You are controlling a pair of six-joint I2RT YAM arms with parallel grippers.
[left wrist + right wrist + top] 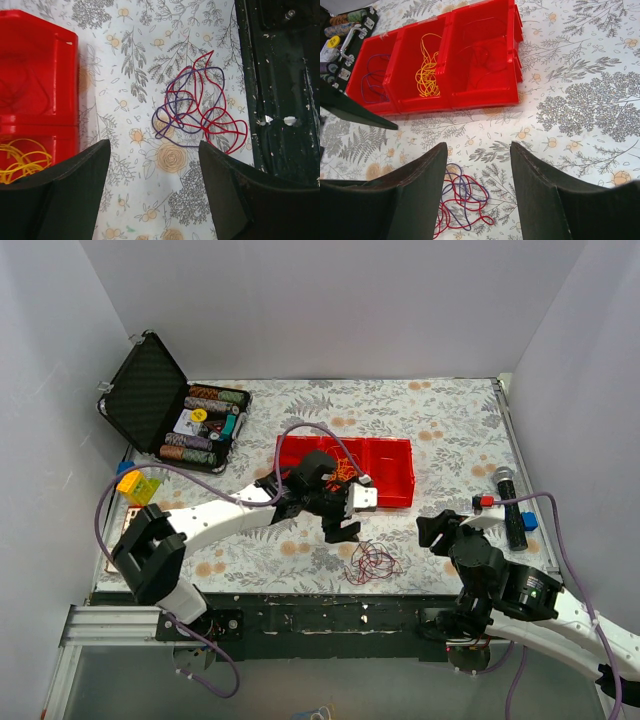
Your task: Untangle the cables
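Note:
A tangled bunch of red and purple cables (pixel 372 562) lies on the floral cloth near the table's front edge. It also shows in the left wrist view (pixel 200 112) and the right wrist view (pixel 462 200). My left gripper (pixel 342 530) hovers just left of and behind the bunch, open and empty (pixel 154 147). My right gripper (pixel 437 530) is to the right of the bunch, open and empty (pixel 478 146). A red three-part bin (pixel 485 95) holds a purple cable (pixel 372 82), a yellow cable (pixel 427 70) and faint red strands (pixel 485 50), one in each part.
An open black case of poker chips (pixel 175 420) sits at the back left. A black microphone (pixel 510 505) lies at the right, with a small blue block (pixel 487 502) beside it. Yellow and blue blocks (pixel 135 485) sit at the left edge. The black front rail (pixel 280 100) borders the bunch.

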